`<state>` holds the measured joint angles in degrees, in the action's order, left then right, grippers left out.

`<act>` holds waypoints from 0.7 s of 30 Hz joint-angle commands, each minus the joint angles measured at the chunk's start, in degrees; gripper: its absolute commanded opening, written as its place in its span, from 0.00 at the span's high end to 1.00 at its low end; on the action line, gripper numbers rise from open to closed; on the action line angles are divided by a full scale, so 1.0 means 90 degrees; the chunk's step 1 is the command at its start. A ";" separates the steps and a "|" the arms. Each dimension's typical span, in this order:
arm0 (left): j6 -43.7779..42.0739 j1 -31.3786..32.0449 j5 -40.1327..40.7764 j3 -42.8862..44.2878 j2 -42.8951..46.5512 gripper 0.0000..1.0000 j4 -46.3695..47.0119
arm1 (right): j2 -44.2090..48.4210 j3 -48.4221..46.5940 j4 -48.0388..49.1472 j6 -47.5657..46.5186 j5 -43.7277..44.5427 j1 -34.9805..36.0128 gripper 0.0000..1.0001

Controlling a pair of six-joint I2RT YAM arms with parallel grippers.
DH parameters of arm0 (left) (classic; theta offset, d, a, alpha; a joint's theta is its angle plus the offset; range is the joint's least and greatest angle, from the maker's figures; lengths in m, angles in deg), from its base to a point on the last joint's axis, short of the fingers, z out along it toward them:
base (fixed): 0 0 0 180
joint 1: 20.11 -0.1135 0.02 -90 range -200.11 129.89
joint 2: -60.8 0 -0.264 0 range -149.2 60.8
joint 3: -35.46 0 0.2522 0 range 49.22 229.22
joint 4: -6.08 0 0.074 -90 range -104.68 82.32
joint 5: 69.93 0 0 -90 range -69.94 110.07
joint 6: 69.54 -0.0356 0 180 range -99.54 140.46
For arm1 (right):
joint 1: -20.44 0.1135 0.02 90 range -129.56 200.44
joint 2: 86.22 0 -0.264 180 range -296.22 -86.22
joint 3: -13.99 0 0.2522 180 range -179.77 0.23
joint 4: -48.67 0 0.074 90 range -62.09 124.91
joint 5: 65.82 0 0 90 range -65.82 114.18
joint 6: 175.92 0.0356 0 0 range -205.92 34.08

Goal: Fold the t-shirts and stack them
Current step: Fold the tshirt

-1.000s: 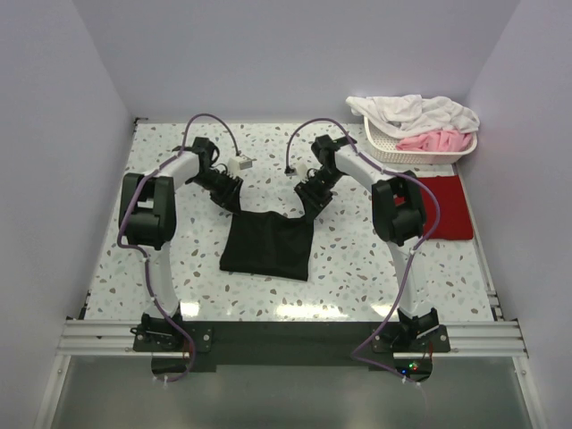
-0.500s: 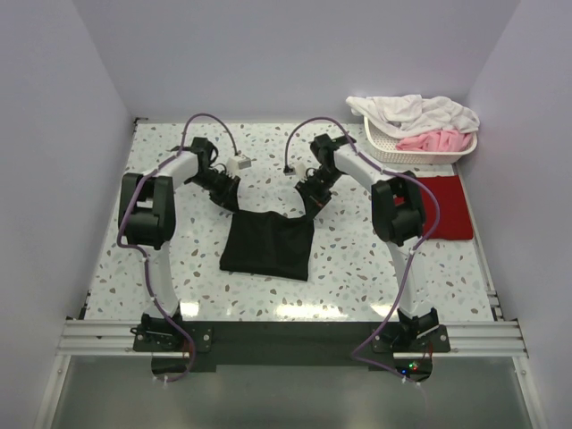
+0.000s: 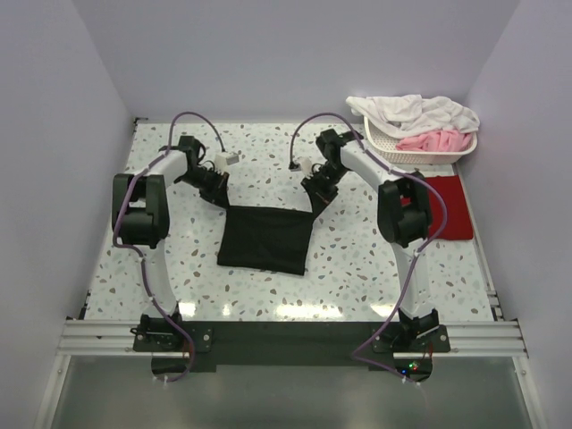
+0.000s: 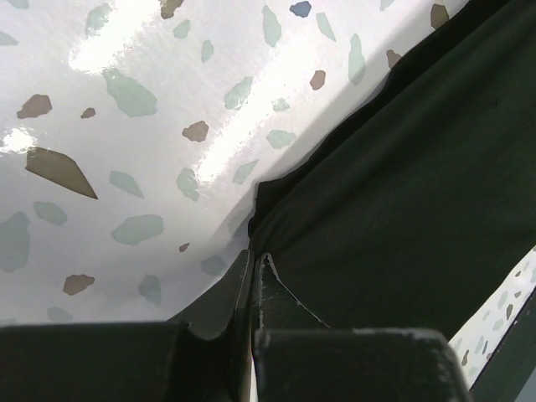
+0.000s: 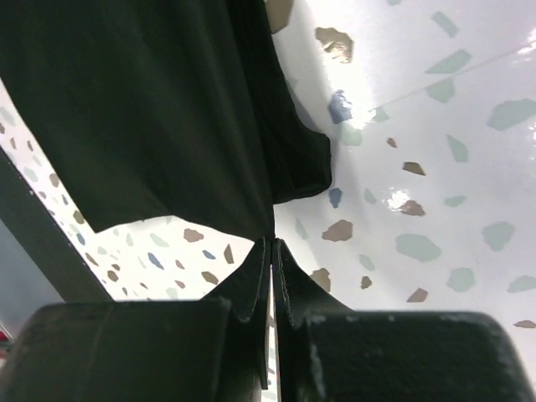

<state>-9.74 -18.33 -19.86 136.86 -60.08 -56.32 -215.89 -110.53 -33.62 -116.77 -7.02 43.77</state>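
Note:
The black t-shirt (image 3: 264, 239) lies as a folded rectangle in the middle of the table. My left gripper (image 3: 222, 200) is shut on its far left corner, and the cloth (image 4: 402, 193) runs out from the closed tips (image 4: 254, 255). My right gripper (image 3: 312, 204) is shut on its far right corner, and the cloth (image 5: 151, 109) hangs from the closed tips (image 5: 273, 241). The dark red t-shirt (image 3: 447, 206) lies folded flat at the table's right edge, beside the right arm.
A white basket (image 3: 420, 150) at the far right corner holds white and pink laundry (image 3: 413, 112). The speckled tabletop (image 3: 188, 259) is walled on the left, back and right. A metal rail (image 3: 286, 337) runs along the near edge.
Both grippers have moved slightly away from the bases and outward, pulling the shirt's far edge taut and straight. The shirt now lies a little wider and flatter.

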 commanded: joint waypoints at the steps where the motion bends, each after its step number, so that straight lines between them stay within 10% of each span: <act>1: 0.0288 -0.0071 0.0333 -0.0011 0.0306 1.00 0.0559 | 0.0160 -0.0114 0.0270 0.0263 0.0439 -0.0063 1.00; 20: 0.1822 -0.0100 0.0862 -0.0030 -0.0056 0.91 0.1948 | -0.0984 -0.1452 0.1775 0.1240 0.1700 -0.0073 1.00; 21: 0.1793 -0.0120 0.0804 -0.0079 0.0051 0.84 0.1967 | -0.0925 -0.1521 0.1727 0.1240 0.1641 -0.0073 0.84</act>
<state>4.43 -18.39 -13.02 136.75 -61.35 -42.55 -224.65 -120.76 -19.83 -106.37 5.73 43.47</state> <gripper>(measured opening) 0.080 0.079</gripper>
